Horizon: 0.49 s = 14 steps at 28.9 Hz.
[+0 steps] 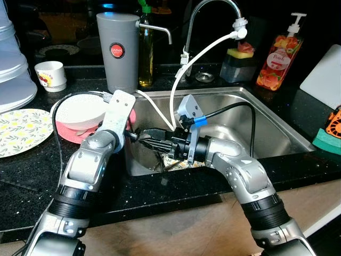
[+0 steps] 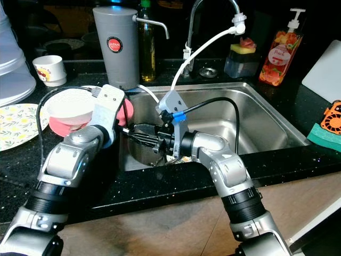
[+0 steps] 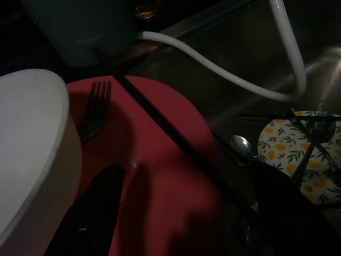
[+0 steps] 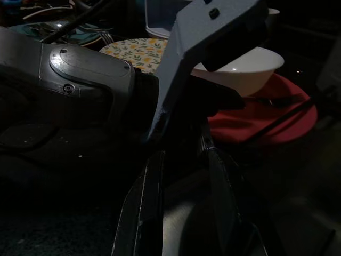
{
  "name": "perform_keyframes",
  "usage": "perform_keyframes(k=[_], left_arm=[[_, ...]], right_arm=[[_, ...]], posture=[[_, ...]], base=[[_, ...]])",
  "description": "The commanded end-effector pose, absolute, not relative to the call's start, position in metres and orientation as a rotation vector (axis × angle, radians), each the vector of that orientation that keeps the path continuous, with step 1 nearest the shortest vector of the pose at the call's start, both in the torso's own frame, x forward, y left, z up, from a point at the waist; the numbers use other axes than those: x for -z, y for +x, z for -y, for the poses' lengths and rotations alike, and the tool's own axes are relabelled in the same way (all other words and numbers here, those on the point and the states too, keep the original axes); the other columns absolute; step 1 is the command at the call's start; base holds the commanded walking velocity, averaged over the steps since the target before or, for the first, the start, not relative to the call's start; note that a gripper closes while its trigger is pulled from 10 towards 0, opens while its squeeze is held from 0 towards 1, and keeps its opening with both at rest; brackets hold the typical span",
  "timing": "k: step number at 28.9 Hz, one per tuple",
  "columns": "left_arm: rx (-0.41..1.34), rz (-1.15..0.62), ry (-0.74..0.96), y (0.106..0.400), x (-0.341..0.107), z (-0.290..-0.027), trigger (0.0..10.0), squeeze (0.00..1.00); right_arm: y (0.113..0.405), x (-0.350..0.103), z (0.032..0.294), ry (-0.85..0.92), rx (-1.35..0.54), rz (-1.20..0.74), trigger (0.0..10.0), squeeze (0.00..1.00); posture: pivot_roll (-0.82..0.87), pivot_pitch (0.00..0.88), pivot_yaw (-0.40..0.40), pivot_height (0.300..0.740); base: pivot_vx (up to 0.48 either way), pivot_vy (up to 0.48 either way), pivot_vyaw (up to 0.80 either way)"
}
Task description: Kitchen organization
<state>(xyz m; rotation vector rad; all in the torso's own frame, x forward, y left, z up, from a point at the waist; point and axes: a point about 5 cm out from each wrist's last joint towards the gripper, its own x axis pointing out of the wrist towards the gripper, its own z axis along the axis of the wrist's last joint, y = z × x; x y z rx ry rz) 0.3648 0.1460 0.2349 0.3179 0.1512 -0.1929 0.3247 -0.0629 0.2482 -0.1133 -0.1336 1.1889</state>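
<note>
Right gripper above the sink [image 1: 277, 125] and its lemon-print plate [image 3: 298, 160] with cutlery, left gripper over the red plate at the sink's left rim — right gripper [image 4: 184, 176] fingers narrowly parted, empty, left gripper [image 1: 139, 136] fingers unreadable — red plate [image 1: 66, 130] with white bowl [image 1: 80, 112] parked on the worktop [image 1: 32, 170] beside, likely awaiting sorting.

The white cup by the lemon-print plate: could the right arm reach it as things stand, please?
Probably not: the right claw is above the sink, and the left arm lies between it and the white cup.

The sink's [image 1: 266, 125] right half lies open. Its left end is crowded: both grippers meet there, the white hose [image 1: 176, 90] loops down, and a red plate [image 1: 69, 132] flanks the rim.
</note>
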Motion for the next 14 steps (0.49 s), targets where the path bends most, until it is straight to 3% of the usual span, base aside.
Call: perform_keyframes(k=[1,14], left_arm=[[0.205,-0.173,0.338,0.368,-0.230,-0.149,10.0,0.00],[0.238,-0.197,0.339,0.388,-0.237,-0.149,10.0,0.00]], right_arm=[[0.326,-0.252,0.064,-0.130,-1.185,0.152,10.0,0.00],[0.328,-0.258,0.069,-0.128,-1.182,0.165,10.0,0.00]], posture=[[-0.02,0.073,-0.047,0.740],[-0.03,0.085,-0.041,0.740]], base=[[0.000,0.000,0.00],[0.000,0.000,0.00]])
